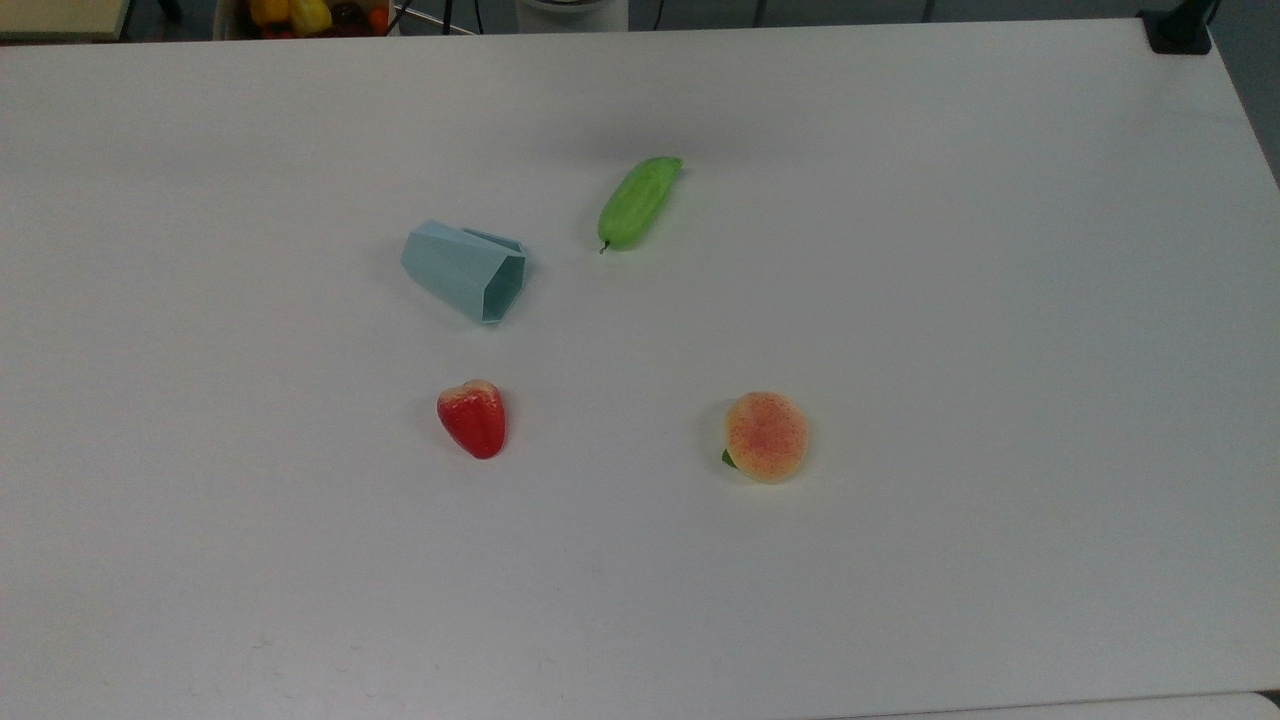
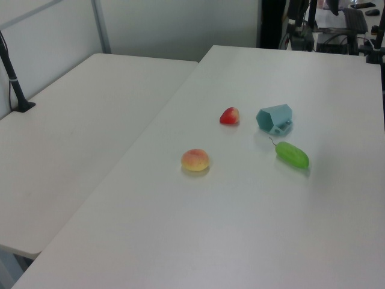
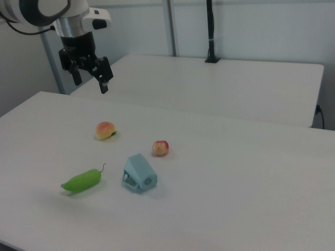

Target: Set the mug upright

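On smooth white table (image 1: 900,250), faceted teal mug (image 1: 465,270) sideways, fingers (image 3: 104,83) apart above.

Fruit bin (image 1: 305,15) cut off by top view's upper edge; contents unclear.

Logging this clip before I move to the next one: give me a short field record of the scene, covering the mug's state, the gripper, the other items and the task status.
mug: pale teal-blue faceted plastic mug lying on its side on the white table, hexagonal opening toward the top view's lower right
gripper: black two-finger gripper open, raised above the table, apart from everything, fingers pointing down
other items: green toy cucumber, red toy strawberry, orange-pink toy peach, none touching the mug
task status: mug not yet upright
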Action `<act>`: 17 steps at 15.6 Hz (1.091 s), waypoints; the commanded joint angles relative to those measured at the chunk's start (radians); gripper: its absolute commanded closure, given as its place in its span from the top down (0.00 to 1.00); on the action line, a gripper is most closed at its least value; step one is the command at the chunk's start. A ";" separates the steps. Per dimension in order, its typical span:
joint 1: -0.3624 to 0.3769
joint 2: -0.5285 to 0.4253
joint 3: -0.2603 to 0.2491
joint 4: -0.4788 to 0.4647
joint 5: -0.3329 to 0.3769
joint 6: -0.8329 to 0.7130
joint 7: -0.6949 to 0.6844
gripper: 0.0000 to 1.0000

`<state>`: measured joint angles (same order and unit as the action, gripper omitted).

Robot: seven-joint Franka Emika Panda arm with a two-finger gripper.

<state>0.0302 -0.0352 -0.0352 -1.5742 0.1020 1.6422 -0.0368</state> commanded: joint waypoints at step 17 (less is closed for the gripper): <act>0.160 0.279 0.001 -0.009 -0.364 0.194 0.744 1.00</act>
<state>0.1785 0.1801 -0.0294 -1.5787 -0.1885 1.8047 0.6181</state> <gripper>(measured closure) 0.000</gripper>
